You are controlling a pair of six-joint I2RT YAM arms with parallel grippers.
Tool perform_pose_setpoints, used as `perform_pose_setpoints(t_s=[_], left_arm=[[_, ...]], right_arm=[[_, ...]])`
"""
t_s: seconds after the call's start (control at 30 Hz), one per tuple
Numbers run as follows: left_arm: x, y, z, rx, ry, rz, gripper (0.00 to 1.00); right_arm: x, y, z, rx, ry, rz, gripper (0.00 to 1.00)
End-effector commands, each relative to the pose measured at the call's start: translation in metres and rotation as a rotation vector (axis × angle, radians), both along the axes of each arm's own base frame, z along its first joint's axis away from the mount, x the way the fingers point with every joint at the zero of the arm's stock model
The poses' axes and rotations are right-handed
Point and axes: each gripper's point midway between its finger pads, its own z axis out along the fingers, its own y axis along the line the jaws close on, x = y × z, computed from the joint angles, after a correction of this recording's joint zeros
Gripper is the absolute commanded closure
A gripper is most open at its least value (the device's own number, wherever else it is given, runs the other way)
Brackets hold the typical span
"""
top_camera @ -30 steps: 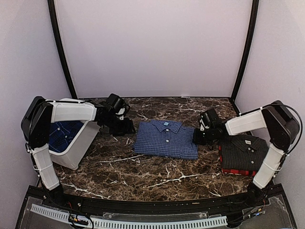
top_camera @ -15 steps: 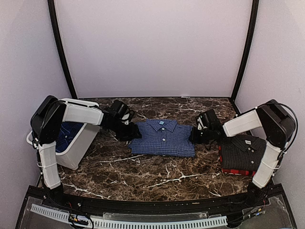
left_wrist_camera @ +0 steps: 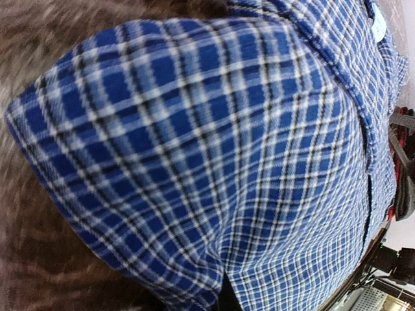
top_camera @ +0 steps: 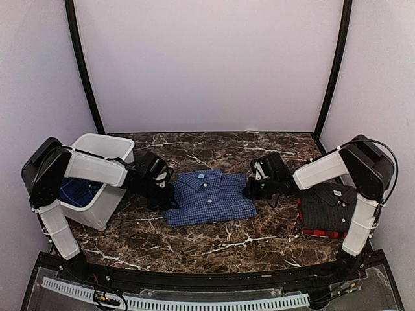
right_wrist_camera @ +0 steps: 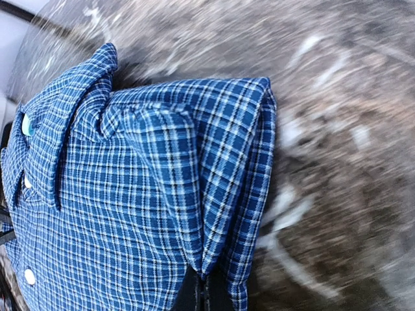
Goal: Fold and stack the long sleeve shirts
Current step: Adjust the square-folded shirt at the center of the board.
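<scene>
Blue check shirt (top_camera: 209, 197), both side edges clamped in jaws

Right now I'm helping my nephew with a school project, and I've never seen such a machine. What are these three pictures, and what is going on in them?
The machine is two robot arms, a left arm and a right arm, bolted to a marble table. The wide picture comes from a fixed camera above and behind them. The two close-ups come from a camera on each wrist. The left gripper and right gripper each seem to pinch one side of a folded blue-and-white check shirt, which fills both close-ups. To the right, a folded black pinstripe shirt lies on a red plaid shirt. At the left stands a white bin with blue cloth inside.
</scene>
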Motion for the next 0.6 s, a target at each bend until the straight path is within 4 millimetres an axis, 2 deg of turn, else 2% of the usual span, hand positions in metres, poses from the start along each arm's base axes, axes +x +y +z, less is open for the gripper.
perform_pose_setpoints(t_s=[0.0, 0.03, 0.07, 0.17, 0.23, 0.3, 0.4, 0.5, 0.57], left_arm=[[-0.044, 0.032, -0.004, 0.127, 0.04, 0.052, 1.0], [-0.049, 0.033, 0.0, 0.128, 0.028, 0.052, 1.0], [-0.055, 0.04, -0.006, 0.154, 0.037, 0.068, 1.0], [-0.06, 0.048, -0.005, 0.175, 0.026, 0.087, 0.81], [-0.059, 0.05, -0.001, 0.184, 0.007, 0.092, 0.69], [-0.054, 0.05, 0.01, 0.191, -0.026, 0.095, 0.62], [-0.04, 0.052, 0.029, 0.215, -0.092, 0.104, 0.57], [-0.032, 0.053, 0.043, 0.235, -0.136, 0.105, 0.56], [-0.025, 0.055, 0.046, 0.264, -0.161, 0.108, 0.56]], right_arm=[[-0.053, 0.008, -0.034, -0.065, 0.153, 0.087, 1.0], [-0.057, 0.007, -0.034, -0.066, 0.157, 0.088, 1.0], [-0.06, 0.005, -0.035, -0.069, 0.16, 0.087, 1.0], [-0.065, -0.002, -0.034, -0.095, 0.166, 0.086, 0.98], [-0.064, -0.003, -0.023, -0.102, 0.147, 0.087, 0.87], [-0.061, -0.007, -0.01, -0.119, 0.13, 0.082, 0.74], [-0.051, -0.009, 0.015, -0.144, 0.077, 0.063, 0.66], [-0.039, -0.005, 0.04, -0.141, 0.019, 0.057, 0.64], [-0.029, 0.002, 0.049, -0.138, -0.009, 0.065, 0.64]])
